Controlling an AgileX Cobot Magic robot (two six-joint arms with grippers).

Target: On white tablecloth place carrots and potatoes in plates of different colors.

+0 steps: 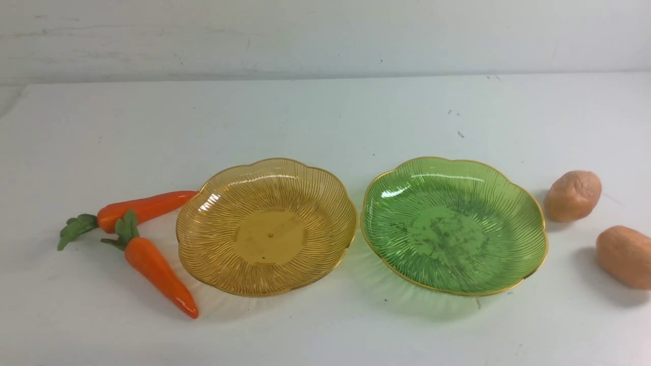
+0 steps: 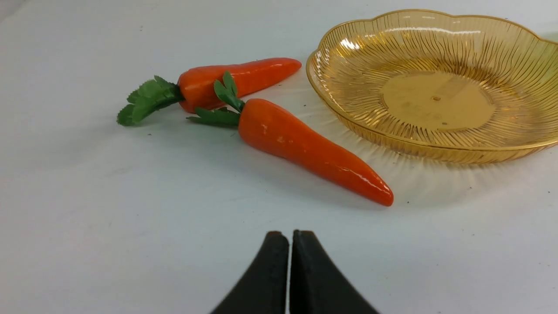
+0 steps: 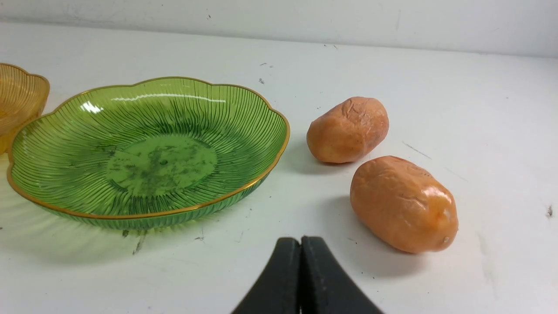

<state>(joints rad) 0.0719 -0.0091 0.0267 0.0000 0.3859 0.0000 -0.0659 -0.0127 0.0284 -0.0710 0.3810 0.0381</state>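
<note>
We have placed nothing yet: the ribbed translucent amber-yellow plate (image 1: pixel 267 226) lies empty on the plain white tablecloth (image 1: pixel 325 117), the matching green plate (image 1: pixel 452 226) just right of it is also empty, the two glossy orange toy carrots (image 1: pixel 157 269) lie just left of it, the two lumpy tan potatoes (image 1: pixel 572 195) lie well to its right, and our left gripper (image 2: pixel 290 235) and right gripper (image 3: pixel 301 242) are pressed closed, holding nothing.

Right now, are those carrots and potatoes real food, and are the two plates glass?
The carrots look like toys: glossy orange plastic with sharp highlights, cloth-like green leaves. The potatoes seem moulded rubber or foam, wrinkled and slightly shiny. The amber plate and green plate look like see-through ribbed plastic with gold-painted rims; glass is possible.
</note>
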